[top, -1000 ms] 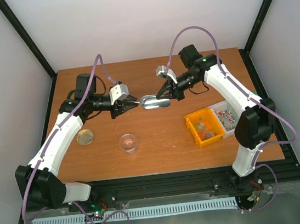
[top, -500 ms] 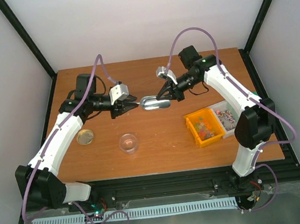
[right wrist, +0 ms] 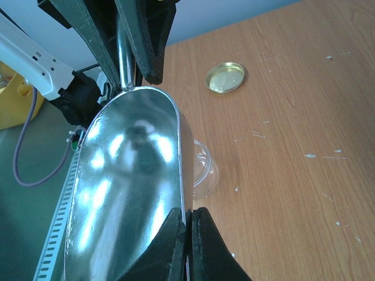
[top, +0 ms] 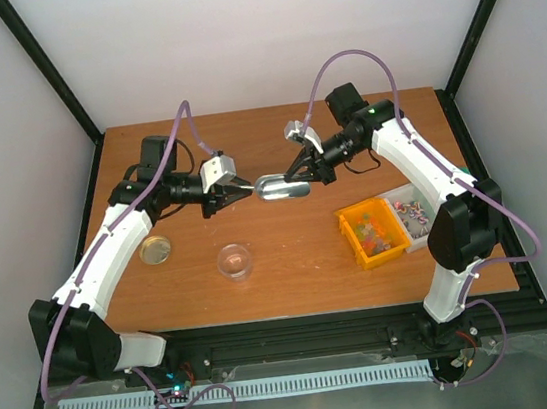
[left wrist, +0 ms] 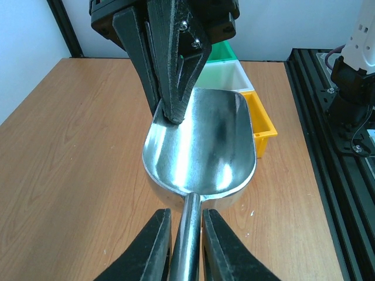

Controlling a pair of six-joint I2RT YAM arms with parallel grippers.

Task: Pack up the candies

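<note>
Plenty of candies [top: 370, 230] in mixed colours down in the orange bin [top: 351, 238], at the near right of the table [top: 312, 270]. More of them in the white bin [left wrist: 228, 75] touching its right side. Beyond that one again, a green bin [left wrist: 224, 50], contents hidden from every view.

Well left of the bins and farther back, about mid-table: a metal scoop [top: 281, 187], held up off the wood between the two arms, handle to the left, bowl to the right, hollow side up and mirror-bright.

On the handle, the left gripper [left wrist: 187, 216], one finger at each side of the shaft, a gap still to be seen from its own wrist camera. On the bowl's rim at the opposite end, the right gripper [right wrist: 187, 213], fingers pinched together over the thin metal edge.

Nearer than the scoop and a little left of it, standing on the table: a small clear round jar [top: 234, 261], mouth open, partly hidden under the bowl in the right wrist view. Farther left again, apart from the jar and lying flat: its gold lid [top: 155, 249].
</note>
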